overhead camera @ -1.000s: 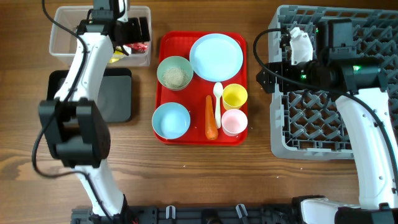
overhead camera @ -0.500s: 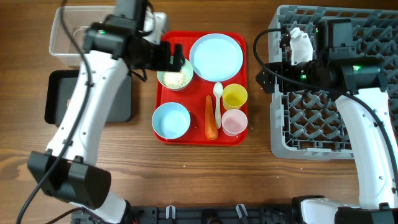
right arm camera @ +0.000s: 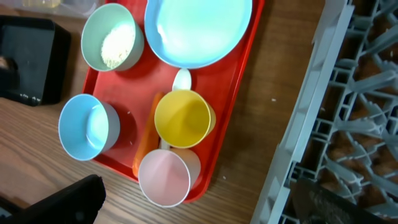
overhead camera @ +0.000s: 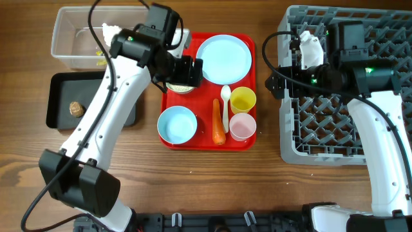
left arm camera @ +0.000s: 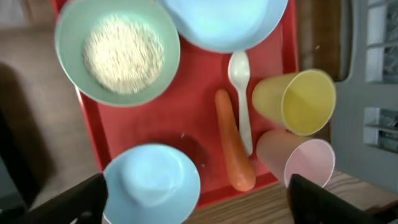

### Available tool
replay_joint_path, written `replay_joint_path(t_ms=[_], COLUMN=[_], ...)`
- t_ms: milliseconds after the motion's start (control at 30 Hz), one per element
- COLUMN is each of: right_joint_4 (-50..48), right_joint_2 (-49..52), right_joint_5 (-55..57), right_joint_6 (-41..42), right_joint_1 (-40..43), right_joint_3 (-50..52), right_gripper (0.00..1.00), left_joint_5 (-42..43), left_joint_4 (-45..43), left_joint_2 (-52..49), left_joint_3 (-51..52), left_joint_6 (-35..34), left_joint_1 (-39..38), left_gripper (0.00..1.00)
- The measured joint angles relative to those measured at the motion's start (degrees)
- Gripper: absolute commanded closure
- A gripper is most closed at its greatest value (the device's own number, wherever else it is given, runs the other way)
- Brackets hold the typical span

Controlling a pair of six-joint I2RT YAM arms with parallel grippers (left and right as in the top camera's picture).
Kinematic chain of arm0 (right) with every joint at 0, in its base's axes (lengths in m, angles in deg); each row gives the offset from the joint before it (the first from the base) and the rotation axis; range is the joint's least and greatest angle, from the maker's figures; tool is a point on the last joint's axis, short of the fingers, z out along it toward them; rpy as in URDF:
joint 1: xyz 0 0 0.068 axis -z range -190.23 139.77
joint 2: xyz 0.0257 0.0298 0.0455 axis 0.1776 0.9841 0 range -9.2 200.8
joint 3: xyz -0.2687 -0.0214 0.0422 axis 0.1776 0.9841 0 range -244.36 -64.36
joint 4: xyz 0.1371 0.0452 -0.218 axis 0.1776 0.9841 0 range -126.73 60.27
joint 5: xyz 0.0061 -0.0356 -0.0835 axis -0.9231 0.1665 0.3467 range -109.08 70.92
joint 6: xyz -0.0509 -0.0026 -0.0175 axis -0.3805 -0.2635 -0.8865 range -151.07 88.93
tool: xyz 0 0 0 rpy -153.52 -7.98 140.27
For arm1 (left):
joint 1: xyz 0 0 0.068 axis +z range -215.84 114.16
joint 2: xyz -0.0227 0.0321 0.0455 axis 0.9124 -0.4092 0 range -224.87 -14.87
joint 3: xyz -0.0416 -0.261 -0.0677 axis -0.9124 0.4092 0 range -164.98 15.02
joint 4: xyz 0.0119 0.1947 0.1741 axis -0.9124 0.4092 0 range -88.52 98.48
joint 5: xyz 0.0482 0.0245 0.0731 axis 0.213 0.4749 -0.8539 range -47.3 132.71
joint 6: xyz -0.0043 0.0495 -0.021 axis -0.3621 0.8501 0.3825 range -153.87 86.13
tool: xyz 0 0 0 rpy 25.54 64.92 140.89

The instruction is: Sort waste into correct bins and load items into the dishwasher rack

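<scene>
Your left gripper [left arm camera: 196, 190] — jaws wide, holding nothing — is over the pale green bowl of rice, at the tray's upper left.
</scene>
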Motion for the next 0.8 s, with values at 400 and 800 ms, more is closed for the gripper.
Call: replay_joint_path(t_ms=[400,800], right_joint_4=[-2.1,-10.6], right_joint_2=[0.0,0.4], right_joint_5=[-1.2,-3.7], right_joint_6=[0.7,6.0], right_joint_1=[0.0,-14.4], right_joint_3=[0.0,0.0], right_gripper=[0.01,0.02], left_joint_5=[-10.2,-14.1], left_joint_4=[-3.2,-4.2], left_joint_2=[-0.2,-0.1], left_joint_3=[10.6,10.7], left_joint_6=[-17.2,-26.6], left_joint_1=[-10.8,0.8], left_gripper=[0.05,0.01])
